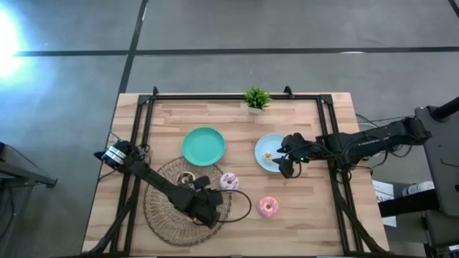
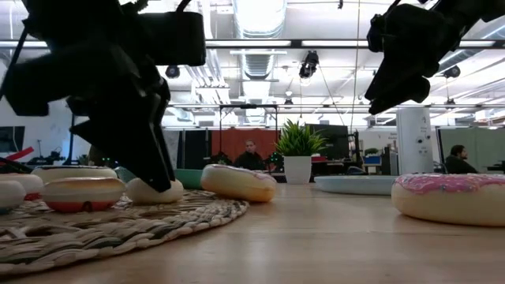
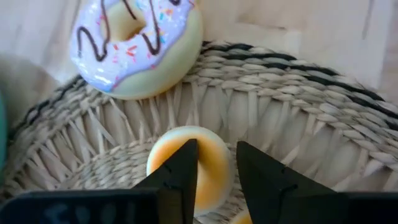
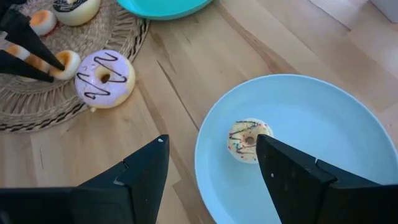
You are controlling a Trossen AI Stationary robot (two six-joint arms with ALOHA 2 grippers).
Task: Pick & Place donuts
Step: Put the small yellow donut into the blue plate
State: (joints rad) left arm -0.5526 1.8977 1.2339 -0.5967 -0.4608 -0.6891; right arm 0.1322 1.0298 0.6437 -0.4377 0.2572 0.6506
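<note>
left hand [image 3: 214, 171] sat low on the woven mat [image 3: 298, 124], fingers apart and straddling a tiny orange donut [image 3: 189, 165], one tip over its top; not clenched, nothing gripped. pale sprinkled donut [image 3: 137, 43] lay at the mat's edge, partly on the bare tabletop [image 1: 301, 222]. dark-topped donut [image 1: 186, 177] and more tiny ones [image 2: 83, 192] were also on the mat. bright pink donut [image 1: 268, 206] was off the mat on the wood, beside it. right hand [image 4: 211, 168] hovered released over the light-blue plate [image 4: 323, 112], away from the mat, with one small sprinkled donut [image 4: 249, 139] in it. teal plate [image 1: 204, 145] next to the mat looked bare.

judgement: these look like light, glossy toy rings, probably slippery; tiny one best pinched across its outer sides, low, so it doesn't squirt out.

hard to make out: left arm covered much of the mat from above, so the tiny-donut count was unclear. hole of the straddled one was hidden by the finger.
</note>
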